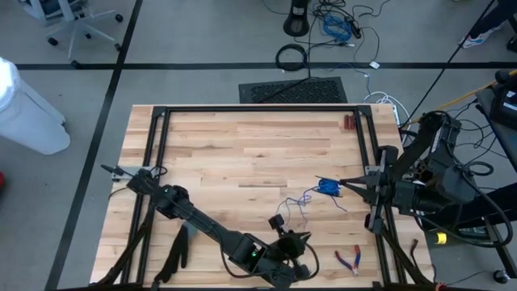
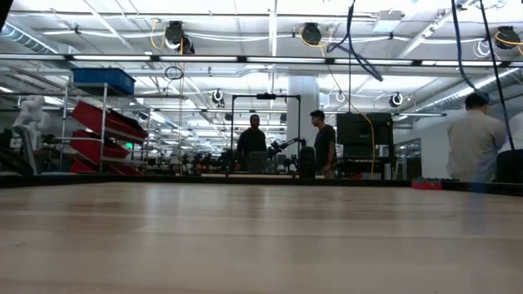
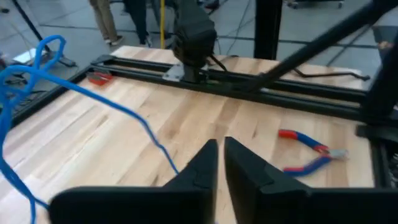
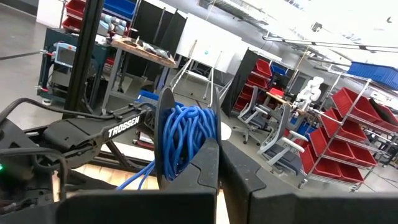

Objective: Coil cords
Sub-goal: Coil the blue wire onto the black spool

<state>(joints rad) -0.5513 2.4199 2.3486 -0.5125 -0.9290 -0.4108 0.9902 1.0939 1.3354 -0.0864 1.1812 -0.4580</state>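
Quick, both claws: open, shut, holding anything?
Left claw: nearly shut beside the blue cord; a grip on it cannot be told.
Right claw: shut on the cord's coiled bundle.

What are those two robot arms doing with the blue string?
The right gripper is shut on a bundled end of the blue cord, holding it up above the table. The left gripper is nearly closed near the cord's loose end. Most of the cord is still coiled. Red-handled pliers lie untouched nearby.
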